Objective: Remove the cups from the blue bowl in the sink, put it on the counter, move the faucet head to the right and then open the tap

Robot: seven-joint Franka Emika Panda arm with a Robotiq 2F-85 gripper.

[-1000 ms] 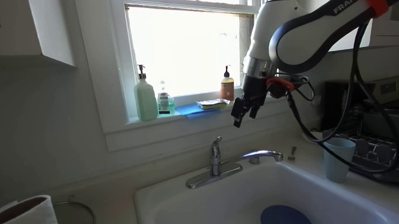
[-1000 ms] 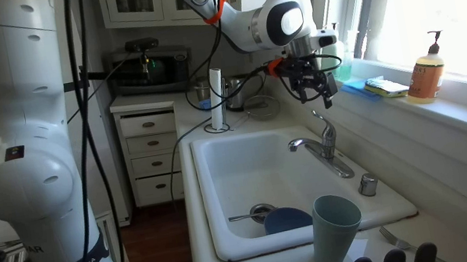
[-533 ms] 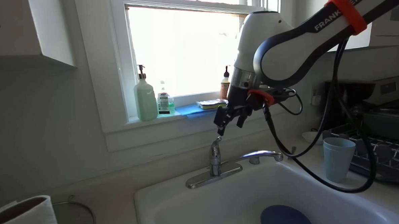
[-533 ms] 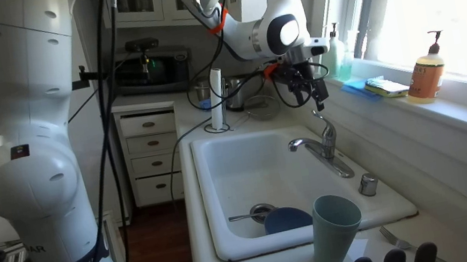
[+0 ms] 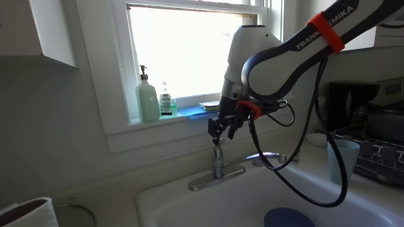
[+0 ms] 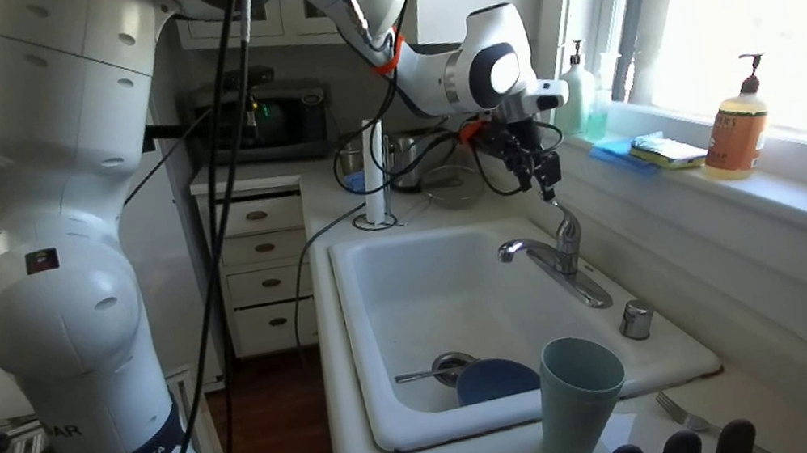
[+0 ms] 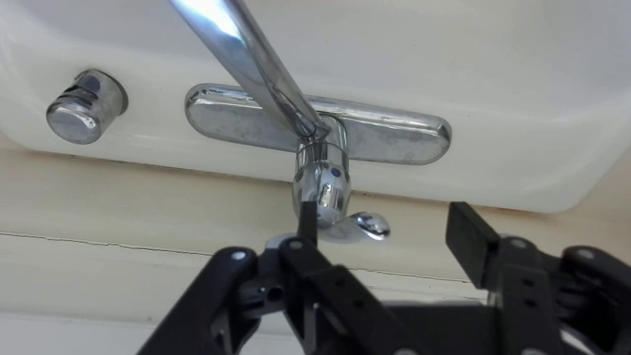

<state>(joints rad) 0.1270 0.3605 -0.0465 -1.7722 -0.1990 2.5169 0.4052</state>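
My gripper (image 7: pixel 386 222) is open and empty. It also shows just above the chrome faucet handle in both exterior views (image 5: pixel 223 140) (image 6: pixel 537 190). In the wrist view the handle's lever tip (image 7: pixel 373 226) appears between the fingers, nearer the left one; contact cannot be told. The handle (image 5: pixel 218 159) stands upright on its base. The spout (image 5: pixel 265 155) points to the right in that exterior view; it also shows in the wrist view (image 7: pixel 246 59). The blue bowl (image 6: pixel 496 380) lies in the sink (image 6: pixel 397 431). A light blue cup (image 6: pixel 581 398) stands on the counter beside the sink.
A chrome cap (image 6: pixel 636 319) stands beside the faucet base. The window sill holds soap bottles (image 5: pixel 147 100), blue cloths (image 5: pixel 193 111) and a sponge. A dish rack (image 5: pixel 388 156) and a fork (image 6: pixel 684 409) are near the cup. The arm's cable (image 5: pixel 315 200) hangs over the sink.
The arm has moved away from the cup side and down, bringing the open gripper from beside the faucet handle to just above it. Bowl, cup and spout have not moved.
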